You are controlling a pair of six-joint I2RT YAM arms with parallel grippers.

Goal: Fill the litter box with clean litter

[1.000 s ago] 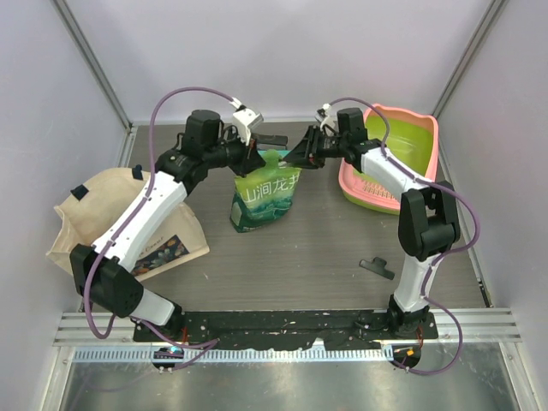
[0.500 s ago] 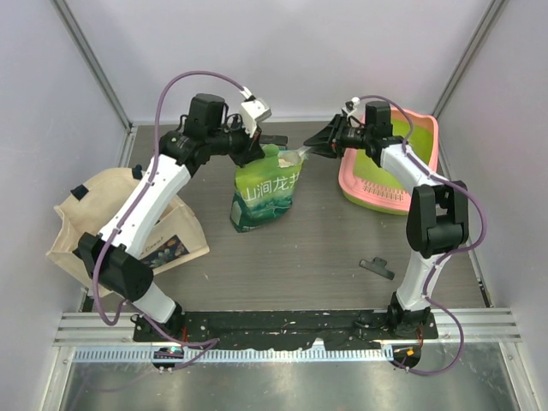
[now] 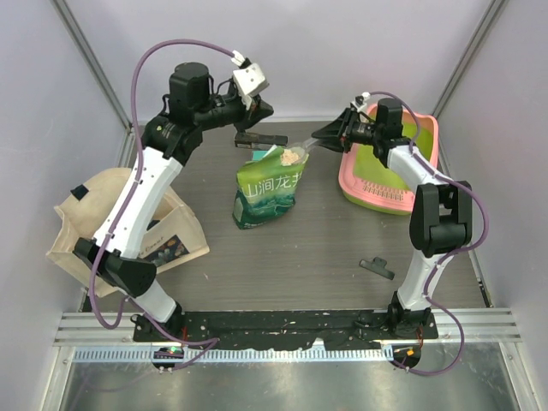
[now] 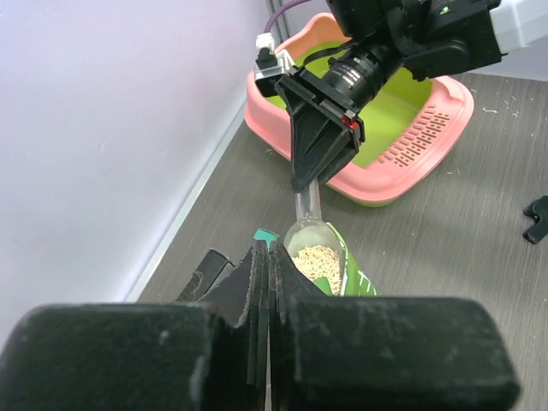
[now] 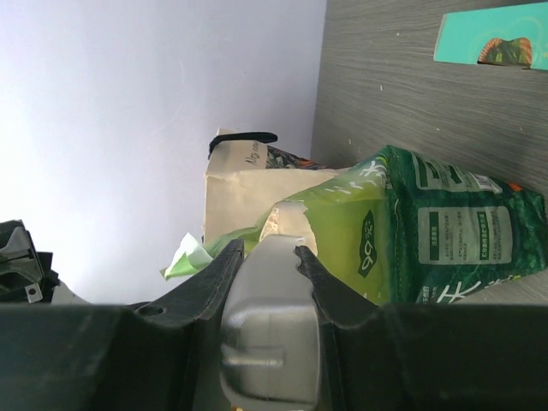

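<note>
Right pincer (image 3: pixel 324 139) grips the scoop (image 4: pixel 306 205) by its handle. Just beyond its tips, the bowl holds litter (image 4: pixel 318 263) over the green bag (image 3: pixel 267 193). Opposite, the left pincer (image 4: pixel 264 274) is closed. The litter box (image 3: pixel 364 195) lies behind the right pincer.

Pale lavender walls (image 3: pixel 282 51) enclose a grey wood-grain tabletop (image 3: pixel 291 253), seemingly lit evenly from above.

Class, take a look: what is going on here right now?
The right hand holds a clear scoop heaped with litter just above the open green bag. The left hand is shut, close by the bag's top. The litter box stands to the right, its visible basin bare.
</note>
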